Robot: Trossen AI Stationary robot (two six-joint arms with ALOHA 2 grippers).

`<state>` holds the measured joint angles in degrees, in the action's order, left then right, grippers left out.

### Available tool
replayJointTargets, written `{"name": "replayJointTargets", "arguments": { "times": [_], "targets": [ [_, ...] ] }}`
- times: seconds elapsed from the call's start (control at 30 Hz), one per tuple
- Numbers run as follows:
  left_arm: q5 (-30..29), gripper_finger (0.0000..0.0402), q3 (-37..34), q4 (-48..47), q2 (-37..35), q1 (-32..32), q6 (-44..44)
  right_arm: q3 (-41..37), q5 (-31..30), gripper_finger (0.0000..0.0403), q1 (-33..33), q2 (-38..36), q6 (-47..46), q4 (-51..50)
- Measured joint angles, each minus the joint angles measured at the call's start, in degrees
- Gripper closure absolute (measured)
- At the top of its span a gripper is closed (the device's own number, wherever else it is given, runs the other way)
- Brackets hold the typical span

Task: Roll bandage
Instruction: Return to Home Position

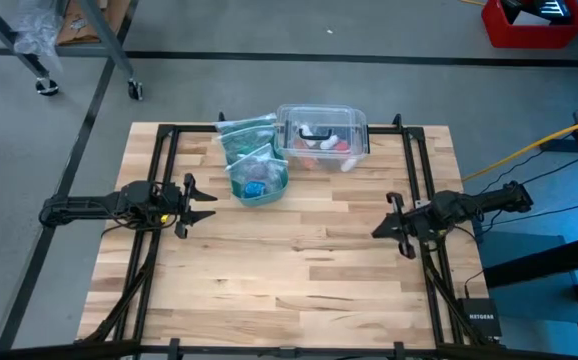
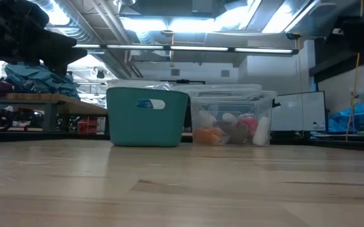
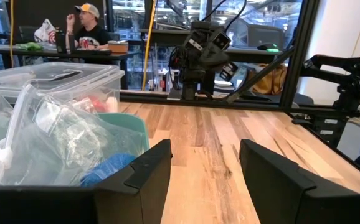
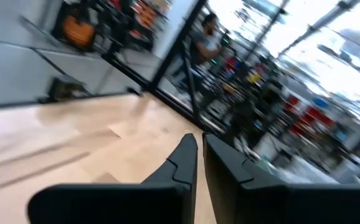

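The blue bandage [image 1: 256, 187] lies inside a small teal bin [image 1: 261, 190] at the table's far middle, partly under clear zip bags [image 1: 247, 140]. In the left wrist view the bandage [image 3: 108, 169] shows behind the bin's rim [image 3: 133, 124]. My left gripper [image 1: 207, 205] is open and empty, just left of the bin; its fingers [image 3: 158, 168] point toward the table's right. My right gripper [image 1: 379, 230] is shut and empty over the table's right side, its fingers [image 4: 186, 158] together.
A clear plastic box [image 1: 321, 135] with small items stands right of the bin at the far edge; it also shows in the low view [image 2: 232, 120]. Bare wood lies between the arms and toward the near edge. A person [image 3: 83, 25] sits beyond the table.
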<state>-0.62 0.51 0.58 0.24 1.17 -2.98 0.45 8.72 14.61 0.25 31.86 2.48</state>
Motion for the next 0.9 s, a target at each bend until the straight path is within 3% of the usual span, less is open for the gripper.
{"name": "replayJointTargets", "arguments": {
  "times": [0.23, 0.5, 0.7, 0.9],
  "targets": [
    [0.00, 0.0219, 0.00, 0.00, 0.01, 0.00, 0.00, 0.02, -13.14, 0.0371, 0.00, 1.07, 0.02, -0.79],
    [-0.01, 0.0219, 0.00, 0.00, -0.01, 0.00, 0.00, 0.02, -24.14, 0.0371, 0.00, 5.30, -0.06, 0.78],
    [0.00, 0.0219, 0.00, 0.00, 0.01, 0.00, 0.00, 0.02, -29.57, 0.0371, 0.00, 8.12, -8.67, 1.29],
    [-0.02, 0.0219, 0.00, 0.00, 0.01, 0.00, 0.00, 0.02, -28.68, 0.0371, 0.00, 8.26, -9.14, 1.25]
  ]
}}
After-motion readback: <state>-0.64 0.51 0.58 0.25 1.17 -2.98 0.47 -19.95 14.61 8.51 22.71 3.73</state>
